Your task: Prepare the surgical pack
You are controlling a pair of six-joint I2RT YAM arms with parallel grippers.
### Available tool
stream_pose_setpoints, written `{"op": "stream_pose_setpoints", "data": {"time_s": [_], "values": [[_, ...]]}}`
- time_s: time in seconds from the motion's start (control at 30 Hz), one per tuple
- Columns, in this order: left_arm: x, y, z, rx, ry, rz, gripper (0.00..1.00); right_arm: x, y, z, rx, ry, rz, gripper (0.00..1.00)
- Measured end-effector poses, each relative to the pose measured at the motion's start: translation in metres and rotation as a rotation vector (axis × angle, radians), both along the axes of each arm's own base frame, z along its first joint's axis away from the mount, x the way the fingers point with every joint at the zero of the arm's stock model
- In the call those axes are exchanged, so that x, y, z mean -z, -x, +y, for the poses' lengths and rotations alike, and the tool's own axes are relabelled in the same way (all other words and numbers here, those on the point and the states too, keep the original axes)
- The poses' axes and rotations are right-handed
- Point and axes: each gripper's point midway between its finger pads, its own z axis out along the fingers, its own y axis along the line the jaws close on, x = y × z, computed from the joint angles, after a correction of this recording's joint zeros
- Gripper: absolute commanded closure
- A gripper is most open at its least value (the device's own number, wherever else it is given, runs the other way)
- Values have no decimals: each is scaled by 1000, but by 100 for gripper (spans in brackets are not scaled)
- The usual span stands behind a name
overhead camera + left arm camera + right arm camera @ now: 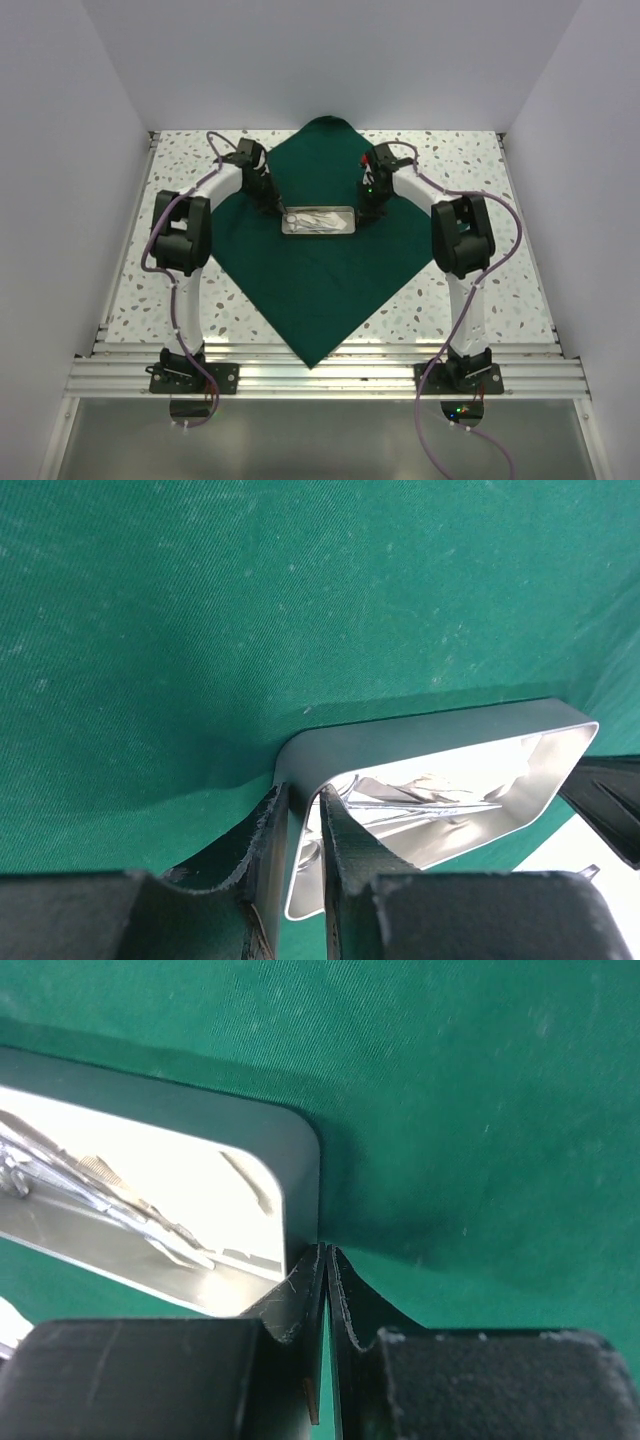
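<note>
The dark green cloth [320,290] lies spread as a diamond on the table. At its middle sits the small silver tray [318,220], with steel instruments [430,800] inside. My left gripper [283,212] is at the tray's left end. In the left wrist view its fingers [345,850] are shut on the tray's end wall [300,755], one inside and one outside. My right gripper [362,212] is at the tray's right end. In the right wrist view it [327,1255] is shut on nothing, just outside the end wall of the tray [295,1160].
The speckled table [480,160] shows around the cloth, boxed in by white walls. The cloth's far corner [330,125] reaches the back wall. An aluminium rail [320,375] carrying both arm bases runs along the near edge.
</note>
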Motion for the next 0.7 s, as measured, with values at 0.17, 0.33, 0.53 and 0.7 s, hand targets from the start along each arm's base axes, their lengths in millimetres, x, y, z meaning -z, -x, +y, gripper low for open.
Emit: {"op": "stream_pose_setpoints", "data": {"time_s": [0.17,0.33,0.53,0.7], "values": [[1,1,0,-2,0,4,74,-10,5,0,-1,-14,-8,93],[1,2,0,0,-1,9,61,-17,7,1,-2,-21,-23,92],[-4,2,3,4,-11,11,43,-30,13,-1,-12,-4,-50,91],[-11,5,18,-2,-28,19,39,-57,23,-15,-19,47,-105,84]]}}
